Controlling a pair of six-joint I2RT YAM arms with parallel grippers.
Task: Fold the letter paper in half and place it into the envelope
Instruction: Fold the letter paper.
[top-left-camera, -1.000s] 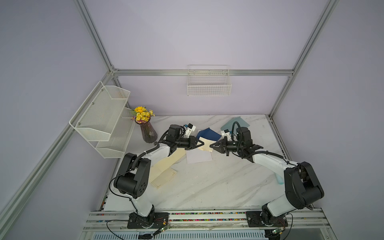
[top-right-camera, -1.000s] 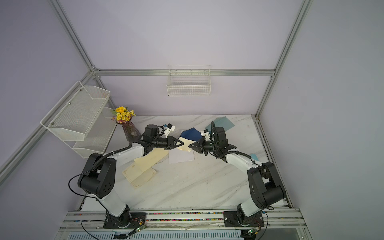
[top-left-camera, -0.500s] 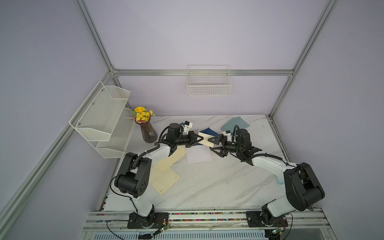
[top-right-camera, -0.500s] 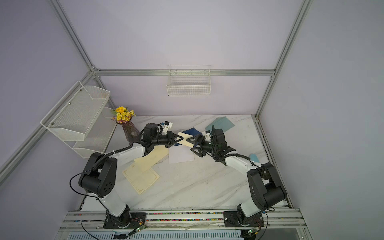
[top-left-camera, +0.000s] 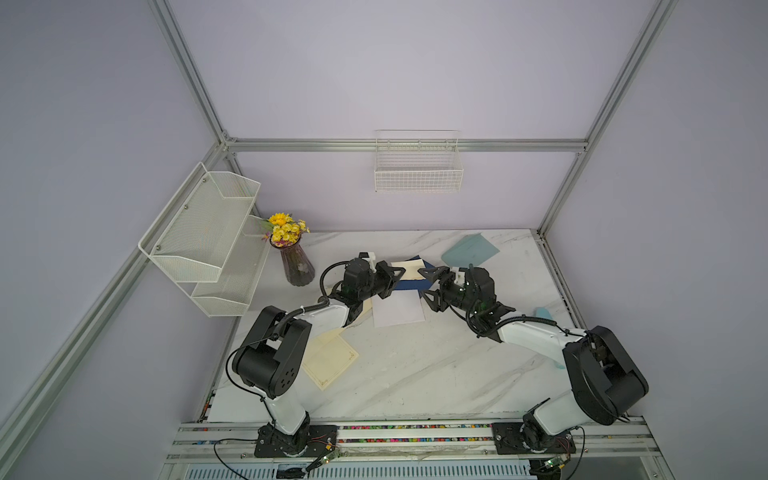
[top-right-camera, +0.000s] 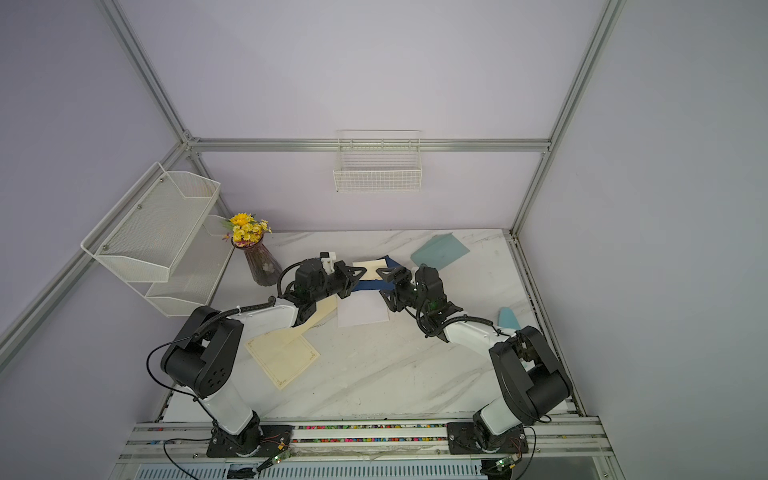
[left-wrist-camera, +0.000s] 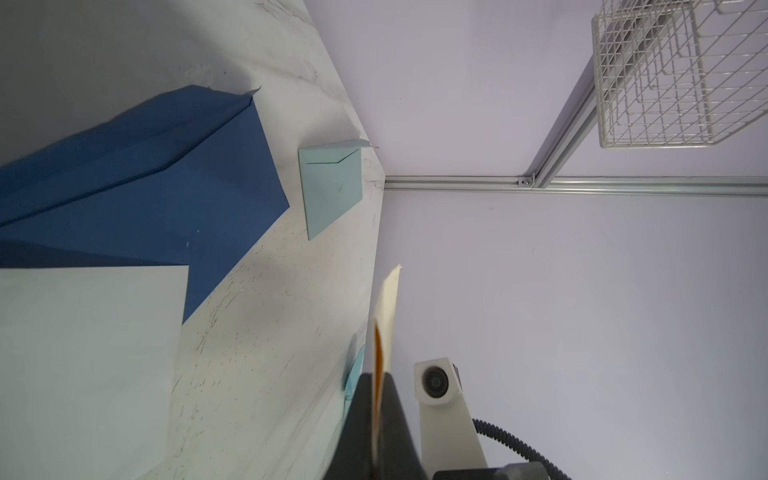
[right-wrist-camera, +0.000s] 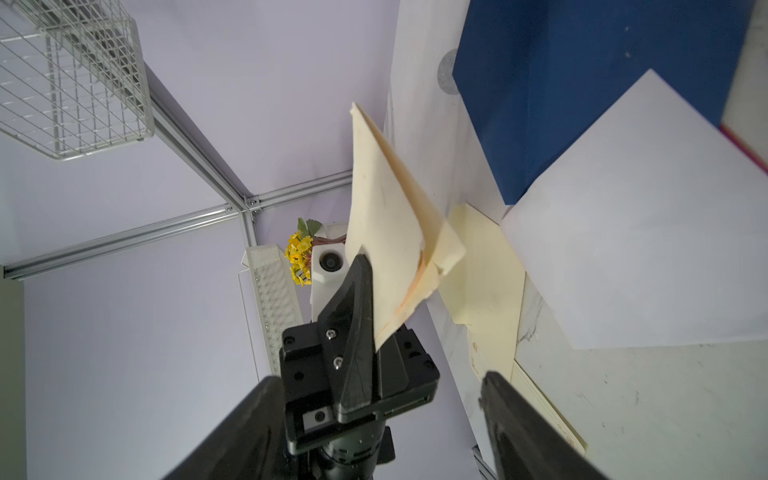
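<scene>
The folded cream letter paper (top-left-camera: 410, 269) (right-wrist-camera: 390, 220) hangs in the air over the dark blue envelope (top-left-camera: 412, 285) (left-wrist-camera: 166, 174), which lies flat at the back of the table with its flap open. My left gripper (top-left-camera: 398, 272) (left-wrist-camera: 377, 399) is shut on one edge of the paper. Facing it from the other side, my right gripper (top-left-camera: 428, 286) (right-wrist-camera: 382, 428) stands open, its fingers (right-wrist-camera: 523, 428) clear of the paper. In the right wrist view the left gripper (right-wrist-camera: 357, 332) shows pinching the paper's lower corner.
A white sheet (top-left-camera: 398, 309) lies just in front of the blue envelope, partly over it. Cream sheets (top-left-camera: 330, 365) lie under the left arm. A light blue envelope (top-left-camera: 469, 250) sits at the back right. The flower vase (top-left-camera: 293, 262), mesh shelf (top-left-camera: 203, 232) and wall basket (top-left-camera: 417, 166) stand behind.
My right gripper has opened and let go of the paper. The left gripper has closed on the paper, which has moved a little further back over the blue envelope.
</scene>
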